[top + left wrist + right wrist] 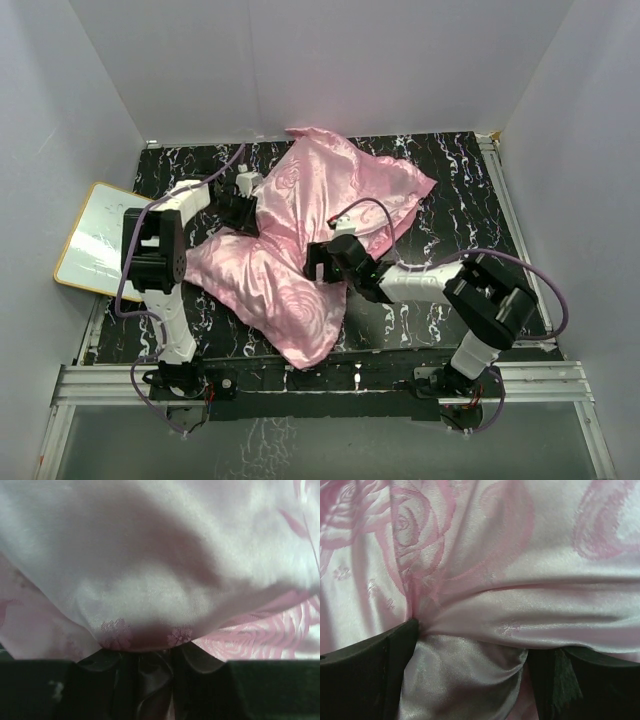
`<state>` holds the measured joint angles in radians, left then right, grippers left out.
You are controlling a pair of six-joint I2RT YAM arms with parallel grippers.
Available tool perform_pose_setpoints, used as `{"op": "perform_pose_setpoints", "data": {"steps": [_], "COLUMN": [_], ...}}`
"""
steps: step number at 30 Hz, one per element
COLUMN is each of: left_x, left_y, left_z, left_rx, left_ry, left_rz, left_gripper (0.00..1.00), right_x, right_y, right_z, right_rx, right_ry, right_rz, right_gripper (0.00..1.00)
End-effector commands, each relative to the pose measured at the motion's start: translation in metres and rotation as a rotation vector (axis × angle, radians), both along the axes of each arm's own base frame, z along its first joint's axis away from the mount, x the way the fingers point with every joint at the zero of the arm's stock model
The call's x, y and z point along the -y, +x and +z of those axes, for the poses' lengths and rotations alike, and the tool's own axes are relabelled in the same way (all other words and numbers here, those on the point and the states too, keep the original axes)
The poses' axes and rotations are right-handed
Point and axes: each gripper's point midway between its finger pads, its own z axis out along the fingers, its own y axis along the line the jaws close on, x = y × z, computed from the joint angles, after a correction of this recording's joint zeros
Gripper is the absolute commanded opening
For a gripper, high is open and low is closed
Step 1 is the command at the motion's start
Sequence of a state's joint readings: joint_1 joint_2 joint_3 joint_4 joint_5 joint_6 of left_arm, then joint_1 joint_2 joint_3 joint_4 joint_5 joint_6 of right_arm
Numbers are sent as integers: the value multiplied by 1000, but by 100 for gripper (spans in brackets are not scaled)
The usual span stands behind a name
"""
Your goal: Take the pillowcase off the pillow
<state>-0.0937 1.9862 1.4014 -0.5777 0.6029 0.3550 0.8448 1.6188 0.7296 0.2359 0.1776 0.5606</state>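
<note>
Pillowcase (290, 300) on black marbled table (470, 190)

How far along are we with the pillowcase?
Done: nothing yet; the pillowcase lies bulging, no white pillow showing. In hand: left pincer and right pincer each pinch a fold of satin. Remaining: pulling the cover off the pillow.

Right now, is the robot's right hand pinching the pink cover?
Yes, the right gripper has the pillowcase bunched tightly between its two black fingers.
</note>
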Motion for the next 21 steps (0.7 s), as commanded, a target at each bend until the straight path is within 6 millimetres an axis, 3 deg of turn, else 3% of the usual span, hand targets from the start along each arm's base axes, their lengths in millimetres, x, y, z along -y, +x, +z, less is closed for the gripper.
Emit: {"op": "perform_pose_setpoints", "data": {"steps": [1,4,6,9,12,15,18,21], "left_x": [-7,-8,-8,-8,-5,0,0,0], "left_y": [75,112,135,168,183,179,162,126], "left_z": [6,13,24,54,86,114,136,142], "left_rx": [204,297,367,487,538,543,540,483], "left_ry": [82,115,118,125,114,86,81,87], "left_rz": [78,101,100,111,109,85,64,-7], "left_gripper": [18,9,9,16,26,52,83,97], "right_x": [-51,-49,-36,9,64,112,162,209], "right_y": [-7,4,17,52,93,123,145,161], "right_z": [24,51,67,82,96,102,94,81], "right_rx": [48,113,127,99,101,96,52,26], "right_ry": [27,35,48,75,91,59,53,43], "right_rz": [162,156,131,24,-121,-272,-428,-553], "right_gripper": [92,98,98,98,98,98,98,98]}}
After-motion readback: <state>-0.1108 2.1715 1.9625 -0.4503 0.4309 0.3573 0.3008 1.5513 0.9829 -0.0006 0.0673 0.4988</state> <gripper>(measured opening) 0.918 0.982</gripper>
